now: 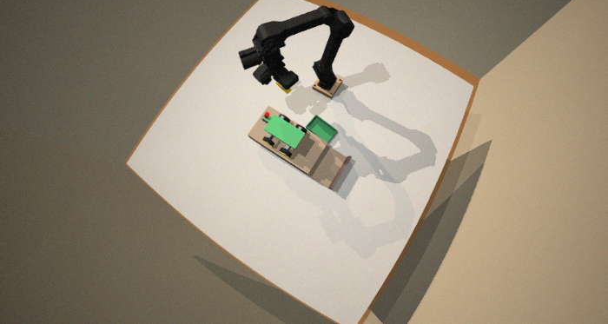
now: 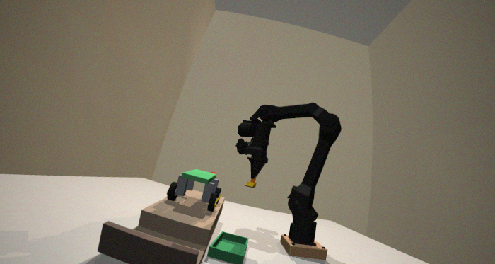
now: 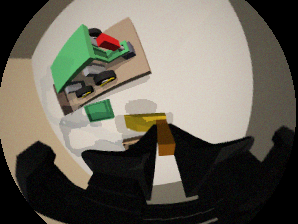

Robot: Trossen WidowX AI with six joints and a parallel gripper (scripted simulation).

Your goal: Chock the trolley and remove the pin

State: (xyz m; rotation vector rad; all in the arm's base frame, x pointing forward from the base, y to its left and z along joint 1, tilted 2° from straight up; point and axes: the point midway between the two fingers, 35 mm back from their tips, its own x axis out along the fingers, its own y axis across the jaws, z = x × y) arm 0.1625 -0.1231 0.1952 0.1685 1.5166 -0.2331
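My gripper (image 2: 252,178) (image 3: 161,127) is shut on the orange handle (image 3: 166,142) of the chock. The chock's yellow body (image 1: 284,88) (image 2: 250,185) (image 3: 141,122) hangs in the air below the fingertips, beyond the uphill end of the ramp and towards the arm's base side. Its black rubber base is not visible. The trolley (image 1: 284,131) (image 2: 199,175) (image 3: 73,59) with a green top stands on the upper part of the ramp (image 1: 256,131) (image 2: 177,216) (image 3: 137,62). The red-headed stop pin (image 1: 267,115) (image 2: 213,173) (image 3: 108,42) is in place at its uphill end. The green tray (image 1: 321,128) (image 2: 228,246) (image 3: 99,110) is empty.
The tray lies on the table beside the ramp, on the arm's side. A raised end board (image 1: 340,173) (image 2: 148,243) closes the ramp's low end. The arm's wooden base plate (image 1: 320,90) (image 2: 305,252) stands behind the tray.
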